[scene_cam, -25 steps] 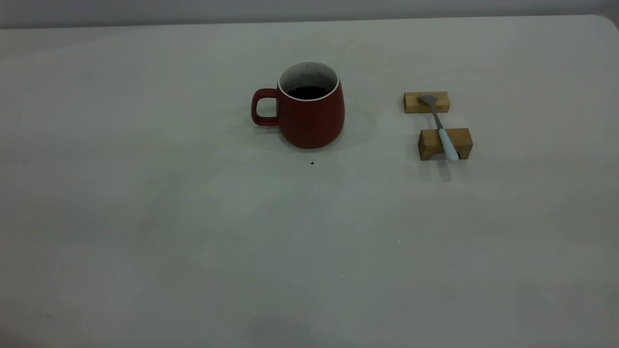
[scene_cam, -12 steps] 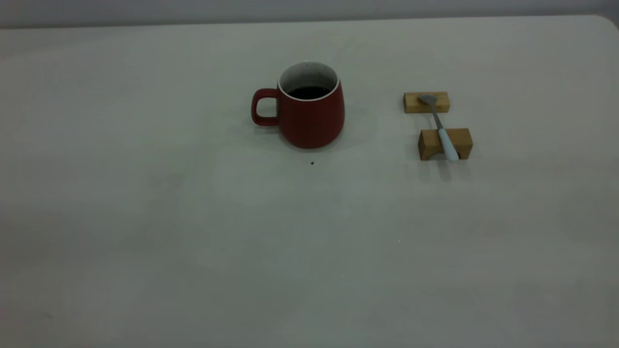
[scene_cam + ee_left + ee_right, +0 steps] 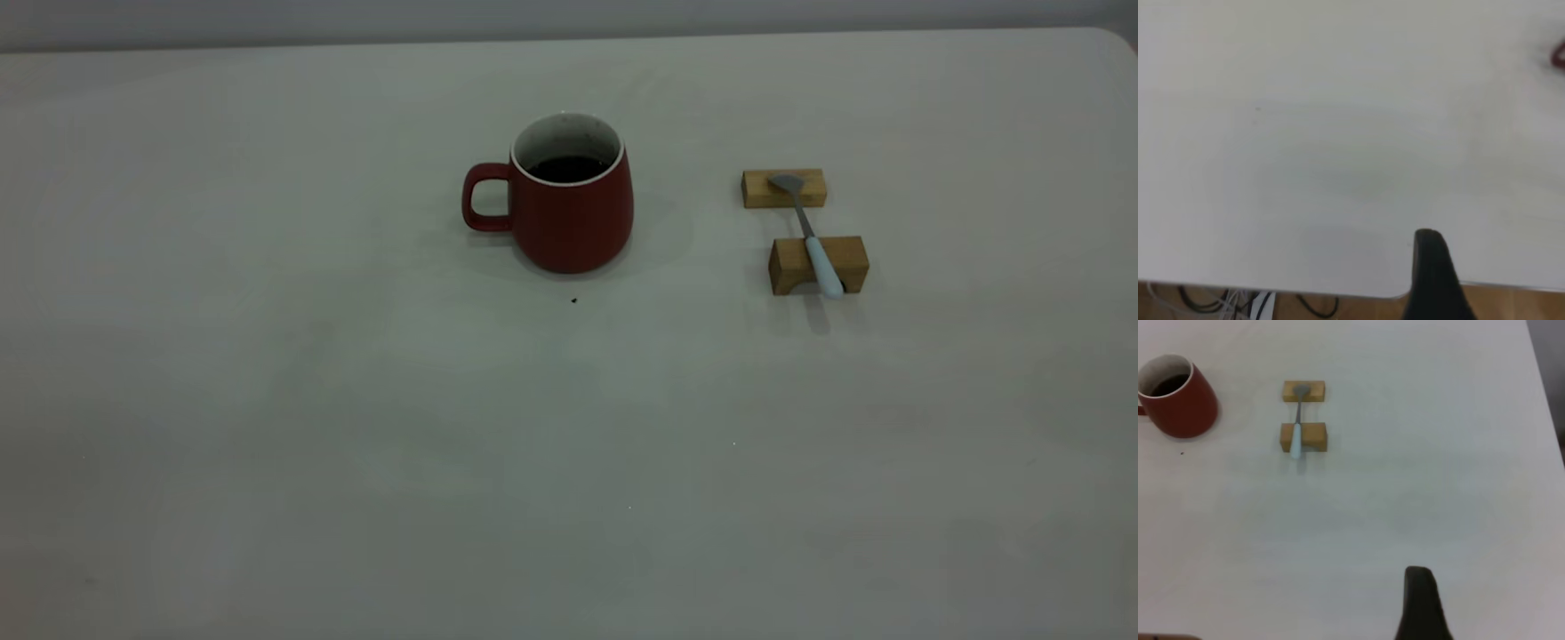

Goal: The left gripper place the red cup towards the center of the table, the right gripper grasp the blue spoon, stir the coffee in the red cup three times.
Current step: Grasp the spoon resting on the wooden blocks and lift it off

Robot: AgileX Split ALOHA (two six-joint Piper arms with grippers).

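Observation:
The red cup stands upright near the middle of the table, handle to the left, with dark coffee inside. The right wrist view shows the red cup too. To its right the blue spoon lies across two wooden blocks, bowl on the far one, pale handle sticking out over the near one. In the right wrist view the blue spoon is far ahead of my right gripper. My left gripper hangs over the table's near edge, well away from the cup. Neither gripper appears in the exterior view.
The far wooden block and the near wooden block carry the spoon. A dark speck lies in front of the cup. Cables hang below the table's edge. The table's side edge runs right of the blocks.
A faint shadow at the table's near edge in the exterior view has faded away. The cup, spoon and blocks have not moved.

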